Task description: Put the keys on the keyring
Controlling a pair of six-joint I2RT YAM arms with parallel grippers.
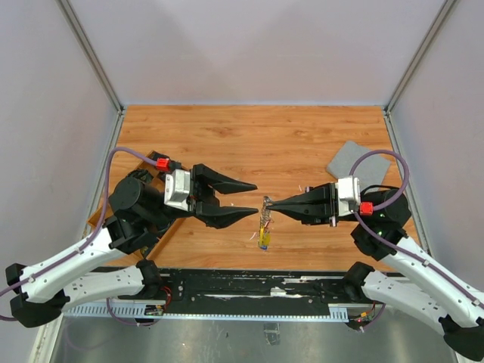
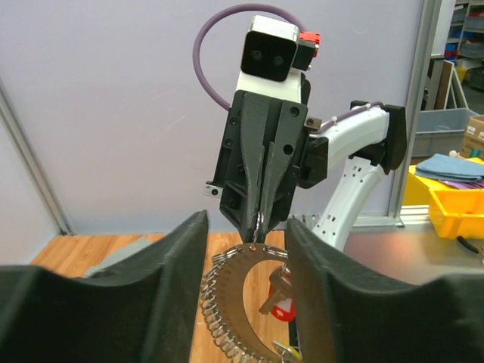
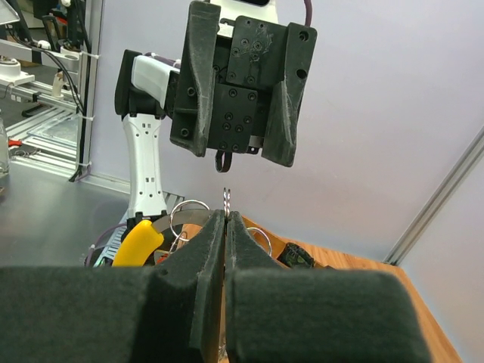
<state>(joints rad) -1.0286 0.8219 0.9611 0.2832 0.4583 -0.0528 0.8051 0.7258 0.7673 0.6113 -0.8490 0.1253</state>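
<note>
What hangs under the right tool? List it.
The keyring hangs from the shut right tool: its chain, a red key and a yellow key. A blue one also shows at the bottom.

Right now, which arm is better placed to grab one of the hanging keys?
Left, probably. The left gripper is open, empty and points at the keyring; the right gripper is shut on the keyring, holding it up with the keys dangling beneath.
</note>
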